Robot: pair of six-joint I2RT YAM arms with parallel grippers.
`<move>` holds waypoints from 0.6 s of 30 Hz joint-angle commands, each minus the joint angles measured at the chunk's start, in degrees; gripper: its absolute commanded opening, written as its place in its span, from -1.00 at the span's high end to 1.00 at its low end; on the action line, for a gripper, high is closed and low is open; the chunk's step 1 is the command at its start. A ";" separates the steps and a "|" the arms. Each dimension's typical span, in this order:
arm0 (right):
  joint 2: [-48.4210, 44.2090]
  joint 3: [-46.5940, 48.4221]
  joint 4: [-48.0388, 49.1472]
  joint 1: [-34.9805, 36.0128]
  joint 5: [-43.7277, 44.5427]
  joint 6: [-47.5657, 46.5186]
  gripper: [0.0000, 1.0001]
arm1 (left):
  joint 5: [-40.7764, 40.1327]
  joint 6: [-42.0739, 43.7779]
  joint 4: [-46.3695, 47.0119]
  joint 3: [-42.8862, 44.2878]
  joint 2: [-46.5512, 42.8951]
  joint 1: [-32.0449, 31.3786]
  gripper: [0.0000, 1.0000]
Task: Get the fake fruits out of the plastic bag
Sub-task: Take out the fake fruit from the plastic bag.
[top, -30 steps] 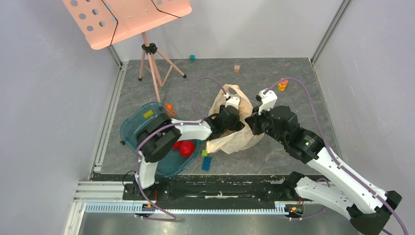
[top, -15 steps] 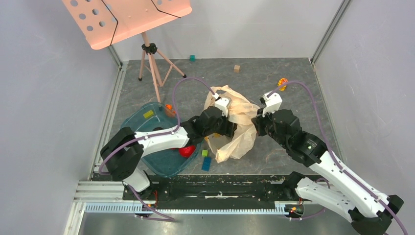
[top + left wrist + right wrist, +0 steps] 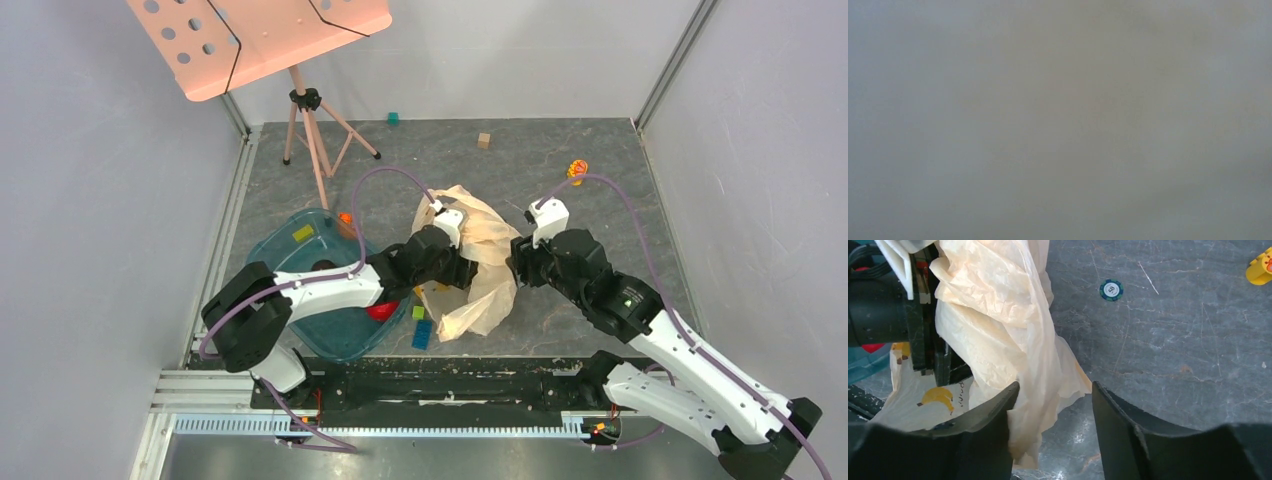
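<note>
One crinkly translucent peach plastic bag (image 3: 998, 305)

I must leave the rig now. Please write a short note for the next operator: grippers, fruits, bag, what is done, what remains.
Left gripper: pushed into the plastic bag. Its camera shows only blur, so open or shut cannot be told.
Right gripper: open, with a fold of the bag hanging between its jaws.
Done: two red fruits and a dark one lie in the teal tray.
To do: the other fruits are not visible. Check inside the bag and take them out.
</note>
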 commanded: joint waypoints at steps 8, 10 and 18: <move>-3.29 5.76 5.37 0.17 -21.43 -0.43 -0.61 | -9.32 -2.02 -4.11 3.78 3.67 -2.17 0.03; -1.75 4.89 6.54 0.17 -24.74 1.41 -0.65 | -10.90 -2.57 -7.81 5.13 3.82 -2.17 0.03; 3.61 -5.06 13.02 0.17 -12.26 9.47 -0.78 | -10.73 -3.21 -14.43 5.62 0.56 -2.17 0.02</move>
